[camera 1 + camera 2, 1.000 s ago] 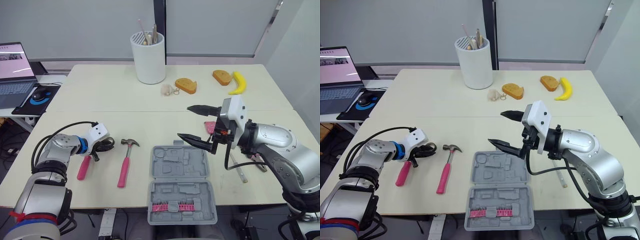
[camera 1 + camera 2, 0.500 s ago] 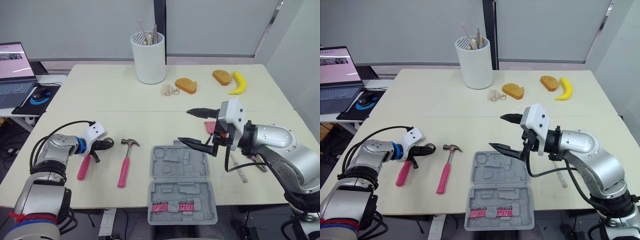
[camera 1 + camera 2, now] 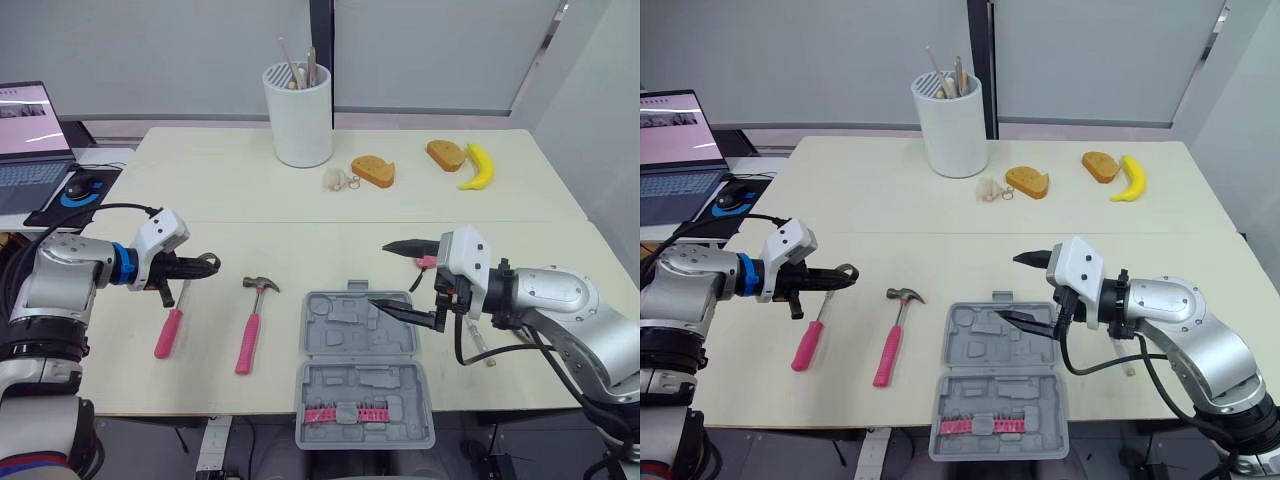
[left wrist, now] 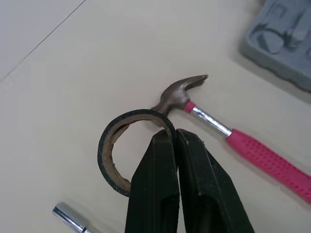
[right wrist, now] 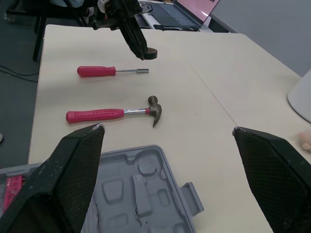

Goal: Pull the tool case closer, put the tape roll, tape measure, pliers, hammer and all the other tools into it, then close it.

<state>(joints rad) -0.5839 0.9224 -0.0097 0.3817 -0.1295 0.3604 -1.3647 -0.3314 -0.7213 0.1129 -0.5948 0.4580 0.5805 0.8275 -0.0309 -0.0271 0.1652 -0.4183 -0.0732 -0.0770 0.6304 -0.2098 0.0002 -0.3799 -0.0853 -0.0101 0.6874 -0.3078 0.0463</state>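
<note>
The tape roll [image 4: 104, 151] is gripped at its rim by the left hand [image 3: 203, 262], near the hammer [image 3: 250, 325]. The right hand [image 3: 380, 274] is held wide open over the tool case [image 3: 362, 372].

Tape roll [image 4: 106, 160]: matt black, rough brown cardboard core. Hammer [image 4: 177, 95] at the case's 9 o'clock: dull metal head, shiny steel neck, ribbed pink plastic grip. Case [image 3: 350, 385]: matt grey moulded plastic.
</note>
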